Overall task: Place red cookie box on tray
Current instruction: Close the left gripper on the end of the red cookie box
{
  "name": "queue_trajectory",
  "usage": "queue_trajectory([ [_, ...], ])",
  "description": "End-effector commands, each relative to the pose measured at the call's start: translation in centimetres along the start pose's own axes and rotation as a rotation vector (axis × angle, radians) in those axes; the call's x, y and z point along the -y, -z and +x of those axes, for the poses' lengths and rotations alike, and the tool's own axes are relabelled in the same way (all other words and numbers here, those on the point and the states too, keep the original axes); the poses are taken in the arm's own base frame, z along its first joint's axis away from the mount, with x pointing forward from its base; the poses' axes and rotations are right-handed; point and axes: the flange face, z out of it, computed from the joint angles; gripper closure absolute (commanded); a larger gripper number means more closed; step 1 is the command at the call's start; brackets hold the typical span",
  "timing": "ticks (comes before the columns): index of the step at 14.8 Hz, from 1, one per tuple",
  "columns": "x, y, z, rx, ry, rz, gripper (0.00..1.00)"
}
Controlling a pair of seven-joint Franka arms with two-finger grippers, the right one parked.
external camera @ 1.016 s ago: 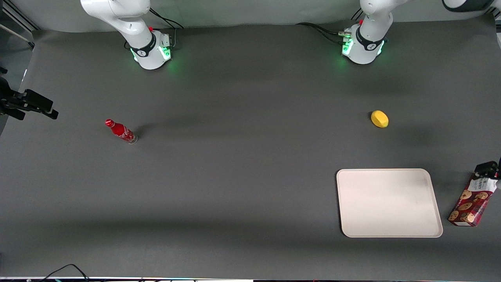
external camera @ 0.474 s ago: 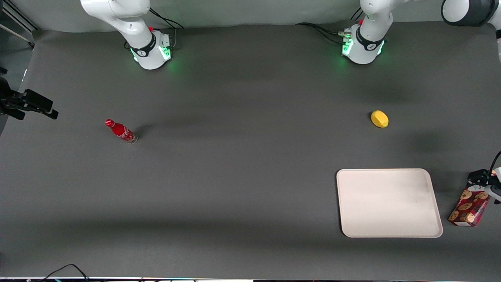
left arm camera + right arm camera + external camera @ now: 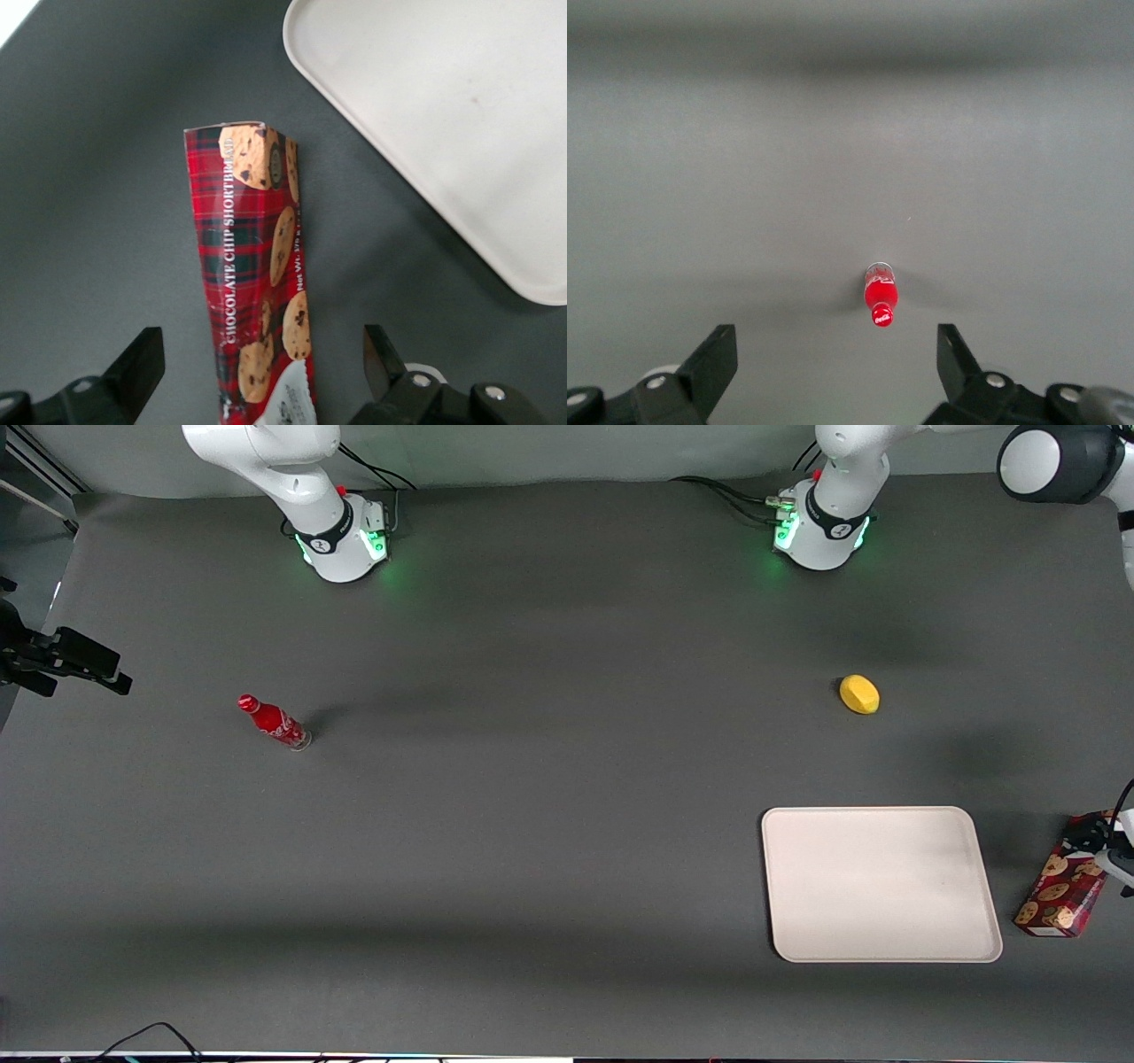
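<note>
Hovering above the red cookie box (image 3: 252,274), the tool (image 3: 261,372) gapes wide, holding nothing, fingers either side of the label end. Box lies on the counter (image 3: 549,824) beside the tray (image 3: 877,948). Next: descend, clamp.

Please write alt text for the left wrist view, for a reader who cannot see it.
The open tool hangs above the red cookie box, one finger on each side of its label end, not touching. The box lies on the dark table beside the cream tray, apart from it.
</note>
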Motion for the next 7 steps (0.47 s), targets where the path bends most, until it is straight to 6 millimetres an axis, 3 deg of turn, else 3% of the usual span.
queue_trajectory([
  [1, 1.1, -1.7, -0.6, -0.019, -0.032, -0.001, 0.00],
  [7, 0.9, -4.3, -1.7, -0.011, -0.019, -0.020, 0.00],
])
